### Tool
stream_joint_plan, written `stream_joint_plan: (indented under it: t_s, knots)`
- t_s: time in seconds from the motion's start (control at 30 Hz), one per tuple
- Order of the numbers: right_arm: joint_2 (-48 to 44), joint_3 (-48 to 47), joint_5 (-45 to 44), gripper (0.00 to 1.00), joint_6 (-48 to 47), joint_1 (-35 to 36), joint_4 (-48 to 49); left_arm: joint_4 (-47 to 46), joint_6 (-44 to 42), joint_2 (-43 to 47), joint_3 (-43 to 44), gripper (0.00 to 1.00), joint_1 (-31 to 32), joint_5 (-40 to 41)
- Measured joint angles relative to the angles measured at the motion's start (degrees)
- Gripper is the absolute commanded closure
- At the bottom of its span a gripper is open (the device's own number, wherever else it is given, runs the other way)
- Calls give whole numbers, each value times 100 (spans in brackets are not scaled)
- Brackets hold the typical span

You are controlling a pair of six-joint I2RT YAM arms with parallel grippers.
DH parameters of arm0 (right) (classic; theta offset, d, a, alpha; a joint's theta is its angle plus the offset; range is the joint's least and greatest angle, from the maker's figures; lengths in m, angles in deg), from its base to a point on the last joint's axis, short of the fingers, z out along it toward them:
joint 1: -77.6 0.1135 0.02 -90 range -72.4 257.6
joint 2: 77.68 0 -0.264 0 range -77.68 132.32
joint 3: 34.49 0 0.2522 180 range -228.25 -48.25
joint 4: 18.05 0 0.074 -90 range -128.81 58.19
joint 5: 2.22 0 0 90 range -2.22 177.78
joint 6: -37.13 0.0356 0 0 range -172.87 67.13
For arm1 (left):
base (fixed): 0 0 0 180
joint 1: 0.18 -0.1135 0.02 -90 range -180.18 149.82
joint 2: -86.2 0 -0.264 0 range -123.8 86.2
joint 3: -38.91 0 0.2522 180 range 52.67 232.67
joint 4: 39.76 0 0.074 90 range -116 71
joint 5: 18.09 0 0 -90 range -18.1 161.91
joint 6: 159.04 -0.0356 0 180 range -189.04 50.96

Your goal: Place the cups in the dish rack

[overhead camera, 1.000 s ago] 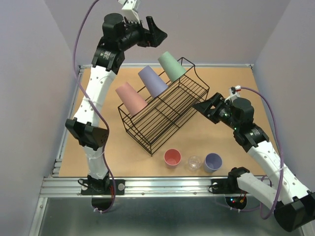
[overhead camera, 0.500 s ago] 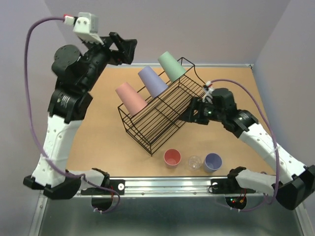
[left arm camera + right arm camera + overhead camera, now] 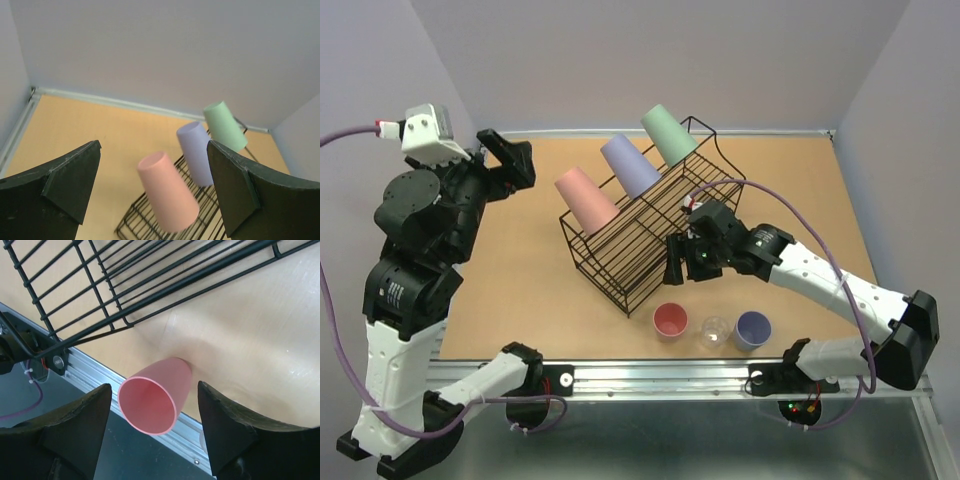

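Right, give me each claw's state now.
Left claw: open, holding nothing.
Right claw: open, holding nothing, aimed at the small pink cup.

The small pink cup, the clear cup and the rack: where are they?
small pink cup (image 3: 670, 320), top view, inside its open mouth.
clear cup (image 3: 717, 330), top view, its open mouth.
rack (image 3: 645, 245), top view, bare wire floor.

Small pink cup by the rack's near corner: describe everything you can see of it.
The small pink cup is a smooth, tapered, opaque plastic tumbler, empty, standing upright with mouth up on the table, left of the clear cup near the front edge. It touches nothing else; the right end effector hovers open above it.
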Motion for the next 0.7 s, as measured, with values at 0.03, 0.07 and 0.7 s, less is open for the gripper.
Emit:
stream_joint_plan:
  t_s: [0.03,0.07,0.7]
  knots:
    - [-24,28,-11,27,-2,0,-20,133,85,116,-186,1,0,37]
    - [-59,72,-11,27,-2,2,-24,273,168,243,-361,1,0,63]
    - [-96,1217,186,54,256,595,160,942,1005,955,-1582,1,0,-151]
